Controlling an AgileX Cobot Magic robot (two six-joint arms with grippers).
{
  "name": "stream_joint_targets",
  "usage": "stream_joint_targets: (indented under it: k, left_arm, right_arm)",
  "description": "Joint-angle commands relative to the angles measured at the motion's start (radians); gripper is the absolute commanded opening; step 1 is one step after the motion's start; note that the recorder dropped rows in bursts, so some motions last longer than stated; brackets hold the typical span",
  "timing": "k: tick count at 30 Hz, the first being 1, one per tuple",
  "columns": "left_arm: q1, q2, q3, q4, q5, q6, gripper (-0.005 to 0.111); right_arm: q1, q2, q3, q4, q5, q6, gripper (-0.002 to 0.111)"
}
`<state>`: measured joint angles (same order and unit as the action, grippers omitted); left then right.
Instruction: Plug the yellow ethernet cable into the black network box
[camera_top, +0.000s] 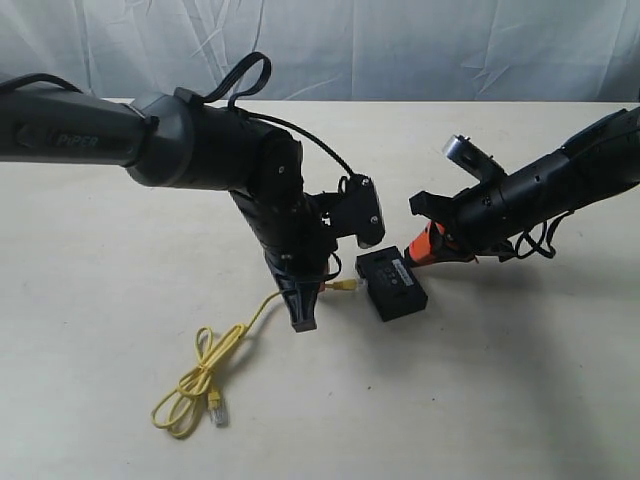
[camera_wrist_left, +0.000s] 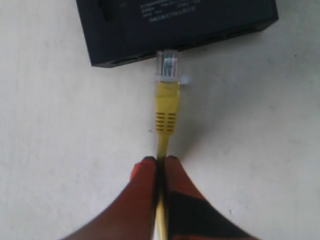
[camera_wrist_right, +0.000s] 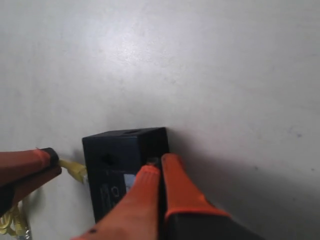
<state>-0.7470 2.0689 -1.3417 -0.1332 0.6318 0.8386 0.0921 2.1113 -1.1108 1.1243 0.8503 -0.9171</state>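
The black network box (camera_top: 392, 283) lies flat on the table, between the two arms. My left gripper (camera_top: 318, 291) is shut on the yellow ethernet cable (camera_top: 205, 378) just behind its boot. In the left wrist view the fingers (camera_wrist_left: 146, 176) pinch the cord, and the clear plug (camera_wrist_left: 168, 64) has its tip at a port in the box's side face (camera_wrist_left: 125, 54); how far it is in I cannot tell. My right gripper (camera_wrist_right: 157, 164) is shut, holds nothing, and rests its orange tips against the box's (camera_wrist_right: 112, 155) opposite edge.
The rest of the cable lies looped on the table at the front left, with its free plug (camera_top: 217, 410) beside the loop. A white cloth backdrop (camera_top: 400, 45) hangs behind the table. The right arm's black wires (camera_top: 535, 243) dangle near its wrist.
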Motion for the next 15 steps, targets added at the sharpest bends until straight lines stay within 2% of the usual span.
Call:
stream_joint_targets:
  k: [1, 15]
  left_arm:
    - [-0.002, 0.003, -0.004, -0.006, 0.021, -0.002, 0.000]
    - [-0.002, 0.003, -0.004, -0.077, 0.020, 0.039, 0.000]
  right_arm:
    - [0.001, -0.005, -0.002, 0.002, 0.005, 0.000, -0.001]
    - [0.001, -0.005, -0.002, 0.002, -0.003, 0.000, -0.001]
